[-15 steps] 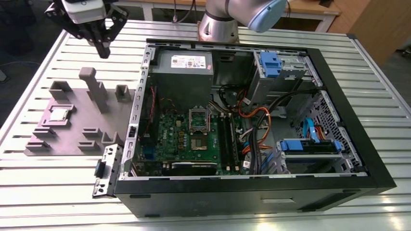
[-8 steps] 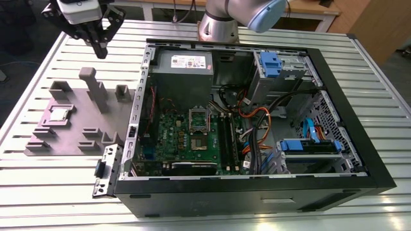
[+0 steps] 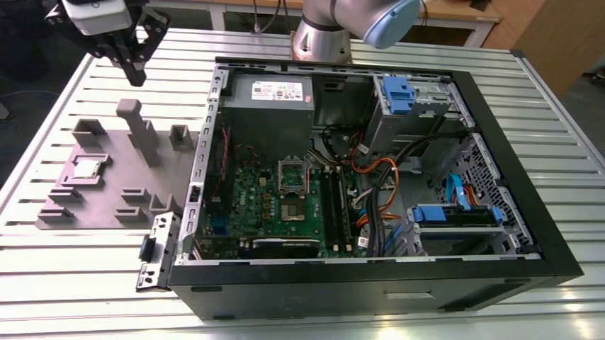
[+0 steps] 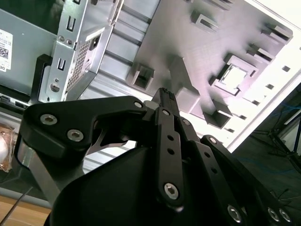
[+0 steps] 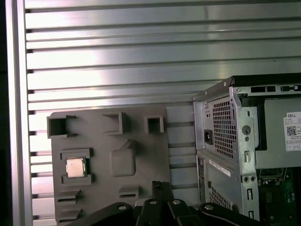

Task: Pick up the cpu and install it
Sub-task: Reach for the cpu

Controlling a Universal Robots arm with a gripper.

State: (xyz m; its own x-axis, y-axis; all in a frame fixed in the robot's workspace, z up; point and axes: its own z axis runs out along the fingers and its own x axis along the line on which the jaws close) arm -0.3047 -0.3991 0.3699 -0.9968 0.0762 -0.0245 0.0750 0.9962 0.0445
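While the cpu (image 3: 88, 167) lies seated in a square recess of the grey holder (image 3: 95, 204), which keeps it located for pickup, the gripper (image 3: 137, 76) hangs above that holder, fingers (image 4: 164, 101) clenched on nothing.

On my feed the cpu (image 5: 75, 167) top reads as dull silver metal, the tray (image 5: 141, 153) matt grey plastic, the ribbed table (image 5: 141, 56) shiny bare metal.

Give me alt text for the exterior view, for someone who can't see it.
The gripper hangs over the slatted table, apart from the cpu lying flat in a recess of a grey fixture plate. An open computer case lies at the exterior view's right.
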